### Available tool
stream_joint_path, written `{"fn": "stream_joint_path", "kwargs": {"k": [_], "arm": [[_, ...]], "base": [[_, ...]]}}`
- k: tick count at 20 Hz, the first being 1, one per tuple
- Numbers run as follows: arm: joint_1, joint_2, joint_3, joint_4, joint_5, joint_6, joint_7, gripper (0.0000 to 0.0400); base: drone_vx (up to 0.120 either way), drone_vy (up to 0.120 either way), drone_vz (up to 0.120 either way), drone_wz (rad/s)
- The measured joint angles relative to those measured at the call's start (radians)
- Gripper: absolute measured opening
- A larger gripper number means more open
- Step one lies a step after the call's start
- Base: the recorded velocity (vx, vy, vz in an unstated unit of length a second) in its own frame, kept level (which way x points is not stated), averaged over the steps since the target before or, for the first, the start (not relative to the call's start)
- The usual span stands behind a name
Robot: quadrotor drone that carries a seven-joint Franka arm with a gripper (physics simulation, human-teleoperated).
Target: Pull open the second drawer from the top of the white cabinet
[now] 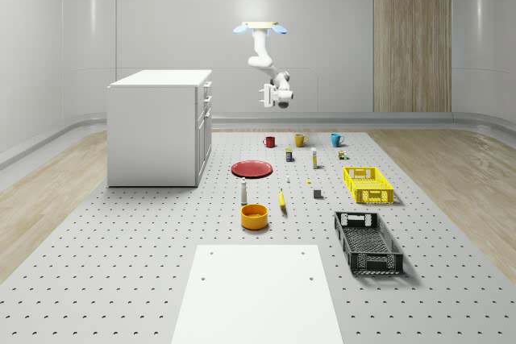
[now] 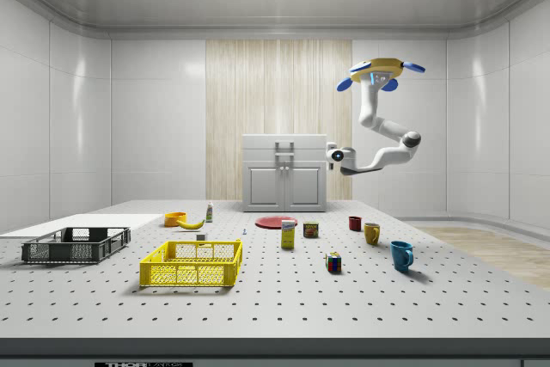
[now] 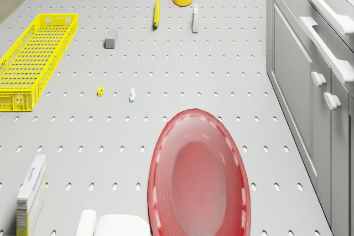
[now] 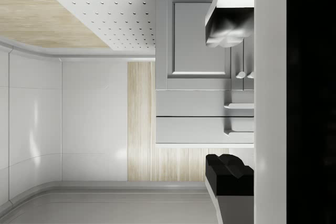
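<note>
The fingers (image 4: 229,24) stand wide apart in my wrist view, one pad at the top and one at the bottom of the picture, and nothing is between them. Between the two pads I see the front of the white cabinet (image 4: 202,77), with its two drawer fronts and the doors under them. The gripper (image 1: 267,96) does not touch the cabinet; in the whole-scene view it hangs in the air, well apart from the cabinet front and about level with the upper drawers.

The second drawer (image 4: 202,103) looks closed, its front flush with the one beside it, and its handle (image 4: 239,106) is free. In the side view the cabinet (image 2: 284,174) stands at the far end of the table, with the gripper (image 2: 333,155) near its right edge.

The drone (image 1: 260,28) hovers high over the table (image 1: 121,263), above the red plate (image 1: 252,168) and the mugs, to the right of the cabinet (image 1: 157,128) in the whole-scene view. The arm (image 1: 262,58) bends down from it toward the cabinet.
</note>
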Motion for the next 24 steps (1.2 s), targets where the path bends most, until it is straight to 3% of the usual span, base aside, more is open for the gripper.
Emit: {"fn": "stream_joint_path", "kwargs": {"k": [24], "arm": [[0.049,-0.055,-0.015,-0.007,-0.044,0.047,0.037,0.0300]], "base": [[0.120,-0.120,0.000,0.000]]}}
